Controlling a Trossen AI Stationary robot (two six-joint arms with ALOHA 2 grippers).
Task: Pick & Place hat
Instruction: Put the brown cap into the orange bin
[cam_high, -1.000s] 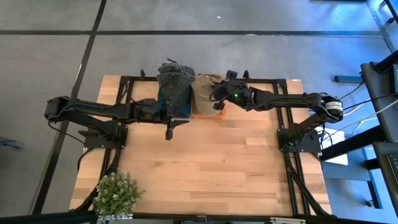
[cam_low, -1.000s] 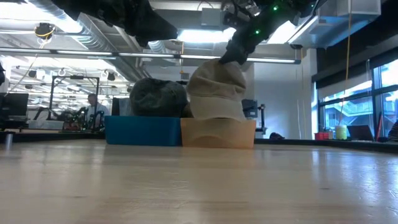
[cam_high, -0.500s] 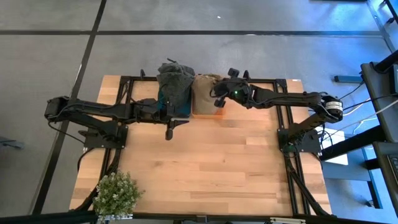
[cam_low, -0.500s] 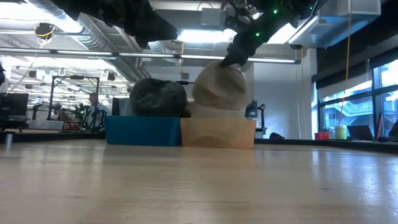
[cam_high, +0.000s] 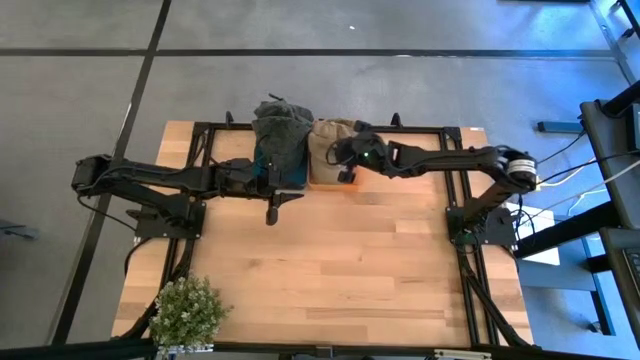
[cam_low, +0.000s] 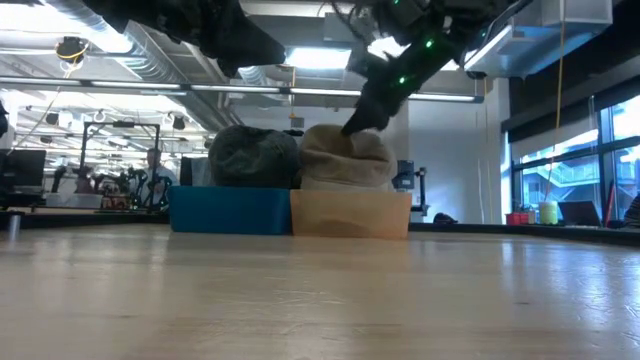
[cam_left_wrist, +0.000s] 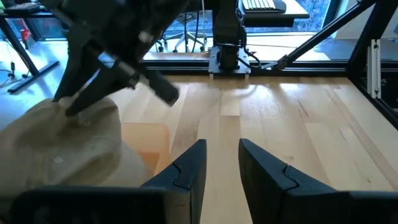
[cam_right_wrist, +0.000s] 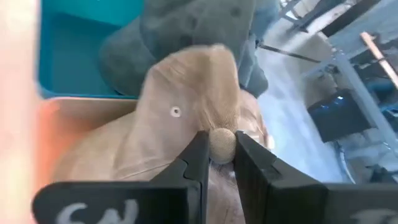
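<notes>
On the far side of the light wooden table (cam_high: 330, 270), the soft tan fabric hat (cam_low: 345, 160) is now sinking lower into the orange plastic bin (cam_low: 350, 214). My right gripper (cam_right_wrist: 217, 163) is pinching its top button; my left gripper (cam_left_wrist: 222, 163) is waiting, slightly parted, beside the blue bin (cam_low: 229, 209). Placement is nearly finished.

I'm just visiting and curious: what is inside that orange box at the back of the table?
A tan hat fills the orange box, bulging above its rim. The right gripper is shut on the hat's top button. The hat and the box walls hide anything underneath.
</notes>
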